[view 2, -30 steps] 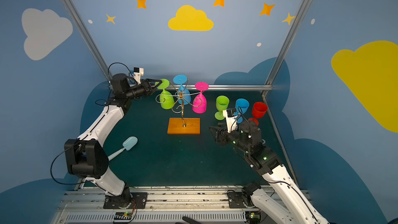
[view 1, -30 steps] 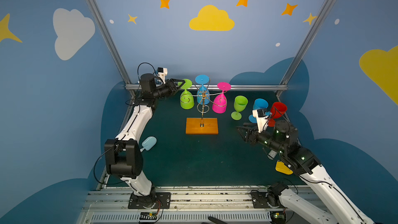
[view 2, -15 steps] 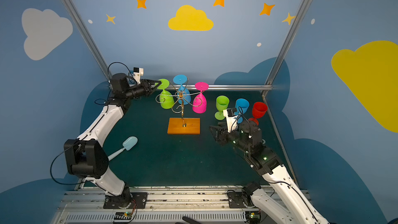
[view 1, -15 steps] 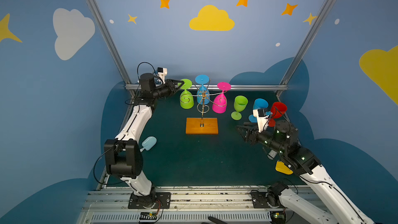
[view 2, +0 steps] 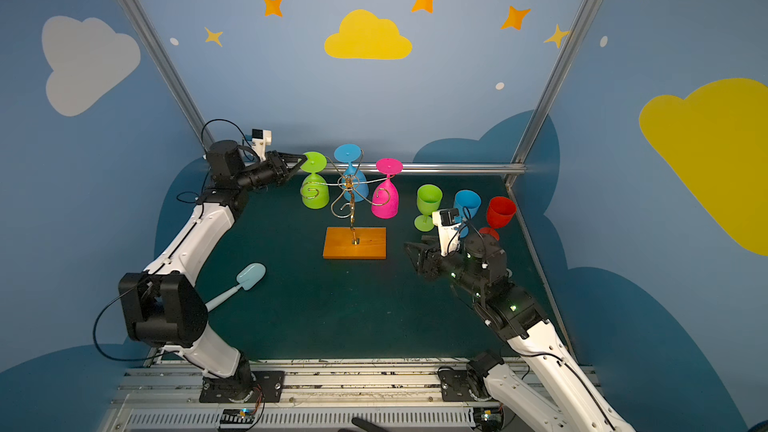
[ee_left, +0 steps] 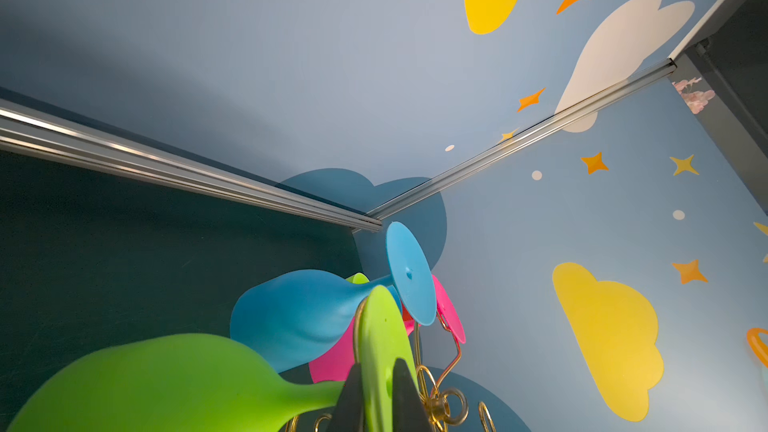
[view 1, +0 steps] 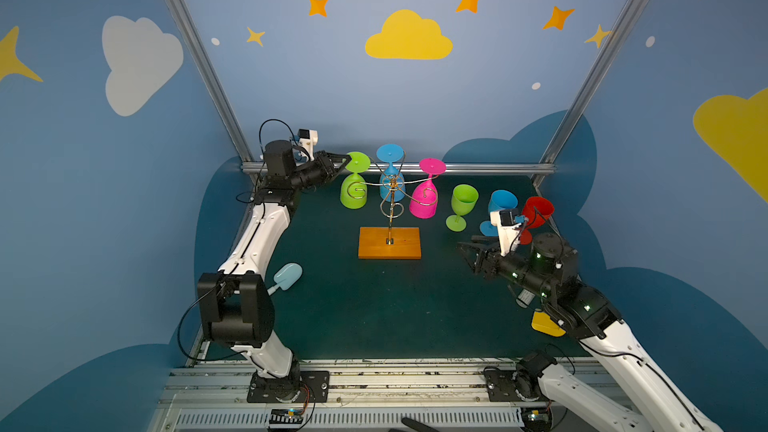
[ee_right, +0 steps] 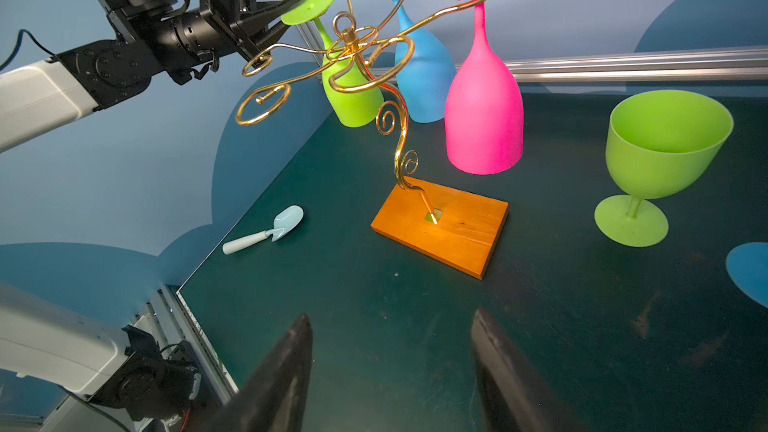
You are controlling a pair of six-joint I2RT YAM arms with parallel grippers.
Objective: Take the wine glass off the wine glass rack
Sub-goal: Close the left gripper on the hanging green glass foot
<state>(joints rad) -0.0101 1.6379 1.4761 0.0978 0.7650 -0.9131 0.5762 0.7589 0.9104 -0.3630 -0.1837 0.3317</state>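
left of the wine glass rack (view 1: 374, 243), the left gripper (view 1: 346, 159) pinches the foot of the hanging green wine glass (view 1: 354, 197); a skewed pull could snag the wire and topple the rack. right of it, the right gripper (ee_right: 390, 317) is spread, empty.

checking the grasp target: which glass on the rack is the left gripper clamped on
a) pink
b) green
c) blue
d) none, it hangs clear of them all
b: in the left wrist view the left gripper has a finger on each side of the foot disc of the green glass, which hangs upside down on the rack.
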